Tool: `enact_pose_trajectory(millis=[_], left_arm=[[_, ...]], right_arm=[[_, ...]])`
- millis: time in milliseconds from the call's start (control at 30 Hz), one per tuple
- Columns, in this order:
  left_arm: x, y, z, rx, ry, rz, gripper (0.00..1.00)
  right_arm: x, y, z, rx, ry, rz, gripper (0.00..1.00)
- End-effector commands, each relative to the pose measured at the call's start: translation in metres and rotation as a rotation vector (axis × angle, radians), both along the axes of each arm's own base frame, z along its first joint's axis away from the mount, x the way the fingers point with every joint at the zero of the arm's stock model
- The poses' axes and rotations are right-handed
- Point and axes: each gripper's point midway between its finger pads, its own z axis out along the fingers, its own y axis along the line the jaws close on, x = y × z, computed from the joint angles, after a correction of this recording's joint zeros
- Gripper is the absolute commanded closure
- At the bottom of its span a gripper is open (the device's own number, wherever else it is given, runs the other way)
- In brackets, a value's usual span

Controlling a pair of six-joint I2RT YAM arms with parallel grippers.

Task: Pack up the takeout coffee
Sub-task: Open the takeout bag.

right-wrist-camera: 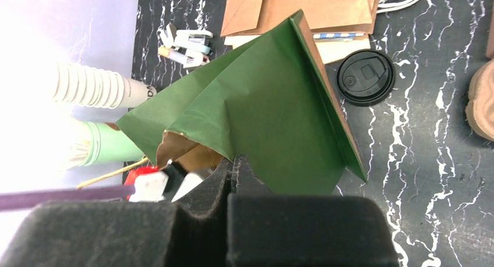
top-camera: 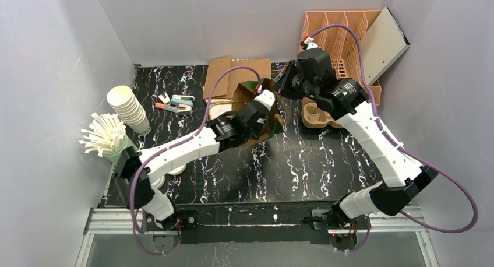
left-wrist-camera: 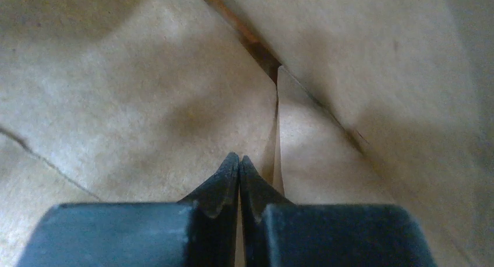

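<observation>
Mid-table, 1 bag (right-wrist-camera: 262, 104): R end effector (right-wrist-camera: 233, 162) tight on rim, L end effector (left-wrist-camera: 239, 159) closed.

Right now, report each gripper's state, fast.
Left gripper: closed, tips against the brown side of the paper bag; a pinch cannot be told.
Right gripper: closed on the paper bag's green edge.
</observation>
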Motion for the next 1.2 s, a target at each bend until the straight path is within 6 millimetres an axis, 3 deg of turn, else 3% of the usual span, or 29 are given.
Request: enact_pose_trajectory(millis=[0,133,233,533,800,1033,1167], left_arm=[[0.008,0.013,-0.018,0.071,0.15,0.113,1.0],[0.019,0.006,-0.019,-0.023,0.222,0.179,1.0],[0.029,0.011,-0.02,-0.06,0.246,0.24,1.0],[0.041,0.045,-0.024,0.081,0.232,0.355,1.0],[0.046,0.088,-0.016,0.282,0.192,0.451,1.0],[0.044,0.097,0.003,0.317,0.17,0.436,0.99],[0.042,0.127,0.022,0.455,0.115,0.511,0.96]], right_arm=[[-0.008,0.006,0.044,0.128,-0.071,0.032,0.99],[-0.015,0.005,0.048,0.157,-0.077,0.042,0.99],[-0.016,-0.002,0.051,0.158,-0.09,0.011,0.99],[-0.013,-0.023,0.063,0.133,-0.144,-0.07,0.99],[-0.004,-0.047,0.057,0.034,-0.179,-0.168,0.99],[-0.003,-0.029,0.038,0.056,-0.121,-0.12,0.99],[-0.001,-0.033,0.041,0.061,-0.133,-0.141,0.99]])
